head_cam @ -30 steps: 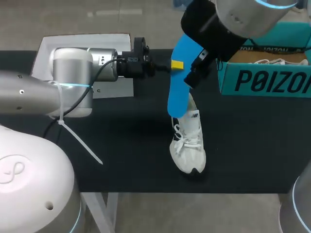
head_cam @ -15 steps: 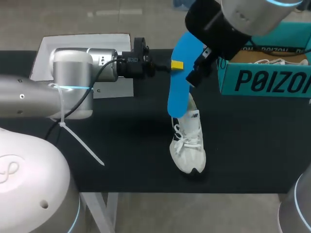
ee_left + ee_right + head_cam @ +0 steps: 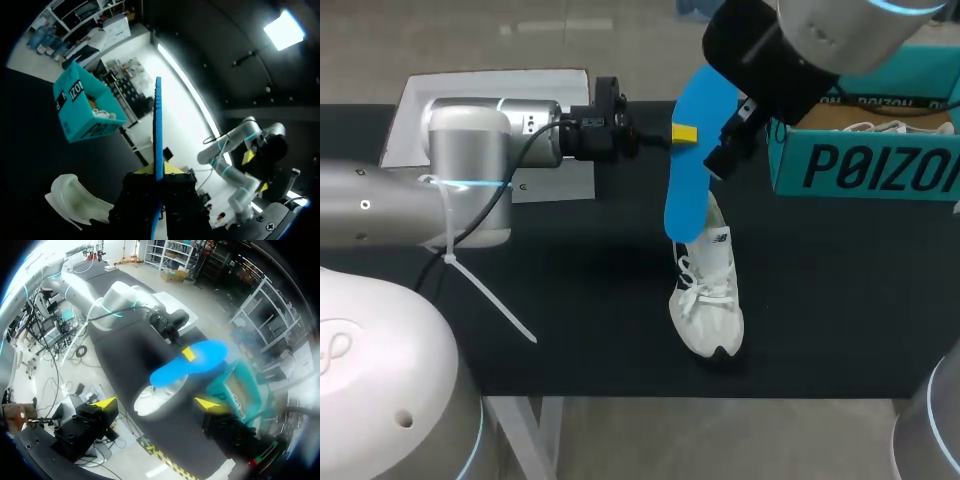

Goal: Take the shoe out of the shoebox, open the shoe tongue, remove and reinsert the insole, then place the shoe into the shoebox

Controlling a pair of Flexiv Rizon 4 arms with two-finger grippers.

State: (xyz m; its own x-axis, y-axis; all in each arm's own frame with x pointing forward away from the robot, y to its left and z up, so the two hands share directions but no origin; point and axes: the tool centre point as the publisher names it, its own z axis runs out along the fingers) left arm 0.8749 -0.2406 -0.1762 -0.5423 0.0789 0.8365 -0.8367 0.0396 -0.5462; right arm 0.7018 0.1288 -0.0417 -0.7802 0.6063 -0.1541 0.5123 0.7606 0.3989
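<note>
A white shoe (image 3: 708, 300) stands on the black table (image 3: 570, 300), toe toward the front edge. My left gripper (image 3: 682, 133) is shut on a blue insole (image 3: 688, 170), which hangs steeply with its lower end at the shoe's heel opening. In the left wrist view the insole (image 3: 158, 130) runs edge-on between the fingers, with the shoe (image 3: 75, 200) below and the teal shoebox (image 3: 85, 107) beyond. My right gripper (image 3: 725, 150) hangs open just right of the insole. In the right wrist view my right gripper (image 3: 156, 404) stands wide, with the insole (image 3: 192, 362) and shoe (image 3: 157, 396) ahead.
The open shoebox (image 3: 865, 160) stands at the table's back right with another white shoe (image 3: 880, 127) in it. A white open box lies at the back left under my left arm. Bare table stretches left of the shoe.
My right arm has drifted slightly to the right. The left arm, the insole and the shoe have stayed put.
</note>
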